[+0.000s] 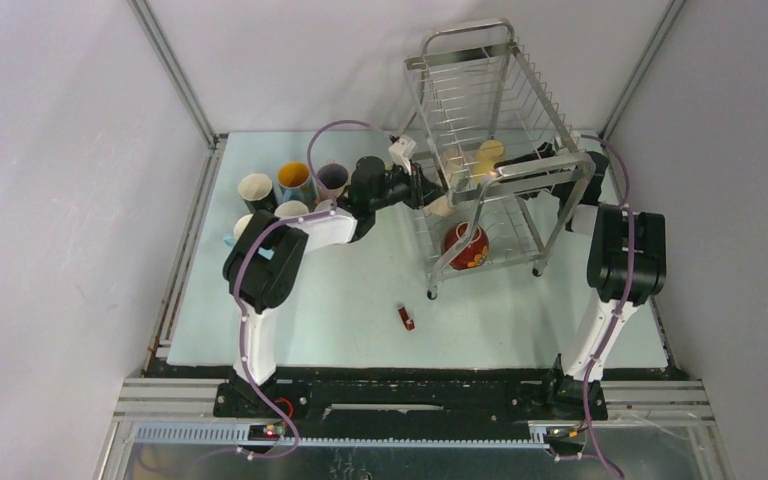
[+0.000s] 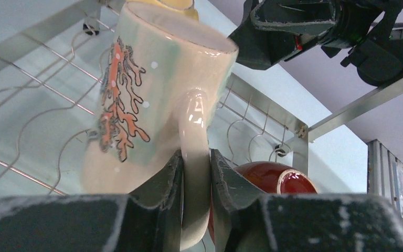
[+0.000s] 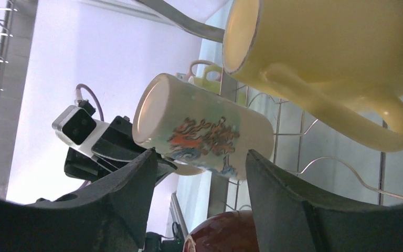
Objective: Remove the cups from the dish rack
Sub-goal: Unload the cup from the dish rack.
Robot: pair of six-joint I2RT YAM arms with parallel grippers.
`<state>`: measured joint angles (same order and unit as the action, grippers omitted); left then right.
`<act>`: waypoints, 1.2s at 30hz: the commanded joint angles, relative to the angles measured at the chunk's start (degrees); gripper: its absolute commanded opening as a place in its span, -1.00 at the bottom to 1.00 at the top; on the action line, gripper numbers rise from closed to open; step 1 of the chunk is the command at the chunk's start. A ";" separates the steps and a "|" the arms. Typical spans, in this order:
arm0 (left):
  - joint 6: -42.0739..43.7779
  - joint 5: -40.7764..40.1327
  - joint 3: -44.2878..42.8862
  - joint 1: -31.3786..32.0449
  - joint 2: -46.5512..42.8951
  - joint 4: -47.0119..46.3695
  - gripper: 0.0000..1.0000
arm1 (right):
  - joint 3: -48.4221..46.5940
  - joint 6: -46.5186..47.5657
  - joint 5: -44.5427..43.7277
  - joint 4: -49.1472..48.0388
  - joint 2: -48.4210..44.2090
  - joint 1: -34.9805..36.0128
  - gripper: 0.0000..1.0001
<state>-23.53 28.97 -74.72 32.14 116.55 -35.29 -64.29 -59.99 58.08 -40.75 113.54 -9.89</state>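
At the dish rack (image 1: 463, 52), the left gripper (image 2: 195, 163) clenched the handle of the tilted coral-patterned mug (image 2: 136, 89) while the released right gripper (image 3: 200, 157) faced it from opposite.

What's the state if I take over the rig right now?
Left gripper: fingers shut on the handle of the coral-print mug, at the dish rack lower shelf.
Right gripper: fingers open, empty, near the yellow mug on that shelf.
The red mug lies on the lower shelf.
Done: a cluster of mugs stands at the far left of the table.
Left: coral-print, yellow and red.
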 commanded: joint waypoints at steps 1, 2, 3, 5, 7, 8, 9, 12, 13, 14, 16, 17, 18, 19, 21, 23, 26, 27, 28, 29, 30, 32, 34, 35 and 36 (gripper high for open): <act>0.59 -1.93 0.74 -0.41 -7.83 -8.22 -1.00 | 0.78 -2.72 -0.87 -6.69 -4.29 -1.04 0.42; 0.60 -2.05 0.96 -0.46 -8.08 -8.27 -1.00 | 1.03 -2.68 -1.06 -6.71 -4.63 -1.17 0.42; 0.55 -2.15 1.12 -0.46 -8.26 -8.30 -1.00 | 1.28 -2.76 -1.26 -6.75 -5.02 -1.35 0.43; 0.51 -2.30 1.46 -0.41 -8.72 -8.45 -1.00 | 1.82 -2.73 -2.04 -6.52 -5.84 -1.67 0.44; 0.35 -2.40 1.59 -0.46 -8.88 -8.57 -1.00 | 2.30 -2.61 -2.92 -5.85 -6.57 -2.04 0.45; 0.21 -2.47 1.55 -0.42 -8.90 -8.64 -1.00 | 2.41 -2.51 -3.42 -5.15 -6.88 -2.19 0.45; 0.05 -2.39 1.53 -0.41 -8.89 -8.65 -1.00 | 2.57 -2.16 -4.16 -4.26 -7.18 -2.36 0.45; -0.30 -2.42 1.50 -0.43 -8.86 -8.66 -1.00 | 2.99 -0.62 -6.20 -0.76 -8.35 -3.03 0.45; -0.43 -2.49 1.50 -0.41 -8.93 -8.66 -1.00 | 3.28 -0.08 -6.94 0.24 -8.86 -3.29 0.45; -0.63 -2.64 1.57 -0.46 -9.05 -8.70 -1.00 | 3.56 0.73 -7.85 1.63 -9.46 -3.60 0.45; -1.38 -2.76 1.40 -0.62 -9.15 -8.74 -1.00 | 4.02 1.89 -9.55 3.84 -10.53 -4.25 0.45; -2.33 -2.70 1.15 -0.78 -9.12 -8.82 -1.00 | 4.20 2.23 -10.40 5.40 -11.03 -4.64 0.45; -3.16 -2.61 0.89 -0.85 -9.06 -8.83 -1.00 | 4.47 2.43 -11.18 6.19 -11.50 -5.00 0.46; -3.87 -2.67 0.54 -0.85 -9.07 -8.83 -1.00 | 4.84 2.50 -11.84 6.81 -11.85 -5.52 0.45; -5.67 -2.85 0.01 -0.97 -9.24 -8.83 -1.00 | 5.32 2.46 -13.32 8.05 -12.66 -6.32 0.46; -7.86 -3.08 -0.75 -1.23 -9.24 -8.72 -1.00 | 5.80 2.70 -14.71 9.48 -13.60 -6.98 0.46; -10.46 -3.37 -2.07 -1.42 -9.32 -7.78 -1.00 | 6.02 3.64 -16.59 11.96 -15.04 -7.78 0.47; -11.25 -3.37 -2.42 -1.38 -9.35 -7.70 -1.00 | 6.19 3.83 -17.13 12.50 -15.43 -8.11 0.47; -12.02 -3.46 -2.77 -1.42 -9.43 -7.57 -1.00 | 6.36 3.70 -17.47 12.69 -15.71 -8.39 0.48; -12.80 -3.47 -3.25 -1.46 -9.43 -7.17 -1.00 | 6.51 3.27 -17.74 12.63 -15.91 -8.80 0.48; -13.50 -3.57 -3.54 -1.54 -9.48 -6.90 -1.00 | 6.69 2.94 -17.89 12.46 -16.03 -9.18 0.48; -14.79 -3.86 -4.40 -1.77 -9.66 -6.21 -1.00 | 6.75 2.24 -17.83 12.13 -16.13 -9.87 0.47; -16.35 -3.99 -5.20 -1.98 -9.80 -5.45 -1.00 | 6.72 2.01 -17.99 12.02 -16.35 -10.35 0.47; -17.12 -4.03 -5.67 -2.11 -9.81 -5.08 -1.00 | 6.72 2.06 -18.11 12.20 -16.51 -10.47 0.47; -18.18 -4.21 -6.17 -2.23 -9.83 -4.33 -1.00 | 6.72 2.14 -18.29 12.45 -16.66 -10.52 0.47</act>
<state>-36.77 25.54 -73.76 30.41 112.81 -34.22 -57.93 -58.11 41.34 -28.49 99.63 -19.77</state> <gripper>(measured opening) 0.230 0.738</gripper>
